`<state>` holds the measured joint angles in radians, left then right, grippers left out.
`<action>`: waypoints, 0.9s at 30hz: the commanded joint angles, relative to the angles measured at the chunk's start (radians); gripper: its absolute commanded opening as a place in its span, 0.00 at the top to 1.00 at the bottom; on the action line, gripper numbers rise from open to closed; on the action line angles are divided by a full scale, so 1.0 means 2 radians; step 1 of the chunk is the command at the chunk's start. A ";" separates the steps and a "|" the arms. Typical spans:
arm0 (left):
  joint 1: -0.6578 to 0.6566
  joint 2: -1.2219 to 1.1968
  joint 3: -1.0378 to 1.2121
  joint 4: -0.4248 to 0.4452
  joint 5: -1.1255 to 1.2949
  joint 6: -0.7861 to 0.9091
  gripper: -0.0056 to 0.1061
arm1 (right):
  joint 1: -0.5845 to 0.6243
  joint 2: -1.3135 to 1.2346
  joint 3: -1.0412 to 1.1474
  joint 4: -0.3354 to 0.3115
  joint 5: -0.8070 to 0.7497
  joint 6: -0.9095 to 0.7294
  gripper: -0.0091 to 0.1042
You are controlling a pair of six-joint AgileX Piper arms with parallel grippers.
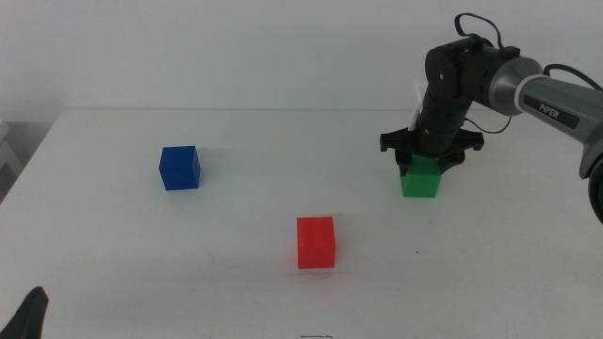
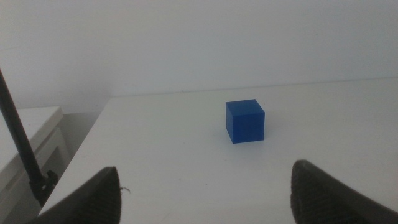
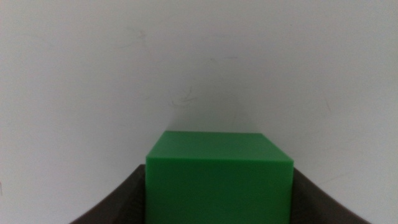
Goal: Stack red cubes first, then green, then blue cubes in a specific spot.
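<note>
The green cube (image 1: 421, 179) rests on the white table at the right. My right gripper (image 1: 429, 155) comes down over its top, and in the right wrist view both dark jaws press against the sides of the green cube (image 3: 219, 168). Nearer the front, around the middle, stands the red cube (image 1: 316, 242), alone. At the left stands the blue cube (image 1: 179, 168). My left gripper (image 1: 33, 315) waits at the bottom left corner; its wrist view shows it open (image 2: 205, 180), with the blue cube (image 2: 245, 121) well ahead of it. No mark shows the specific spot.
The white table (image 1: 245, 282) ends at a pale wall behind. A lower white surface (image 2: 37, 134) and a thin dark rod (image 2: 18, 143) lie past the table's left edge. A cable loops over the right arm (image 1: 528, 89).
</note>
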<state>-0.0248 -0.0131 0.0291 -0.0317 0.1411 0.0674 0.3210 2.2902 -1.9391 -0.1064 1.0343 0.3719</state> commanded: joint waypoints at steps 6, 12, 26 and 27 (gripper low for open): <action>-0.001 -0.010 -0.001 -0.004 -0.038 -0.003 0.11 | 0.011 -0.054 -0.014 -0.013 0.053 -0.010 0.93; -0.001 -0.010 -0.001 -0.004 -0.038 -0.003 0.11 | 0.057 -0.138 0.011 -0.052 0.082 0.019 0.93; -0.001 -0.010 -0.001 -0.004 -0.038 -0.003 0.11 | 0.202 -0.204 0.067 -0.069 0.076 0.178 0.93; -0.001 -0.010 -0.001 -0.004 -0.038 -0.003 0.11 | 0.206 -0.203 0.067 -0.070 0.073 0.185 0.93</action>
<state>-0.0248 -0.0131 0.0291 -0.0317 0.1411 0.0674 0.7240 1.9379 -1.7801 -0.2100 1.2067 0.7075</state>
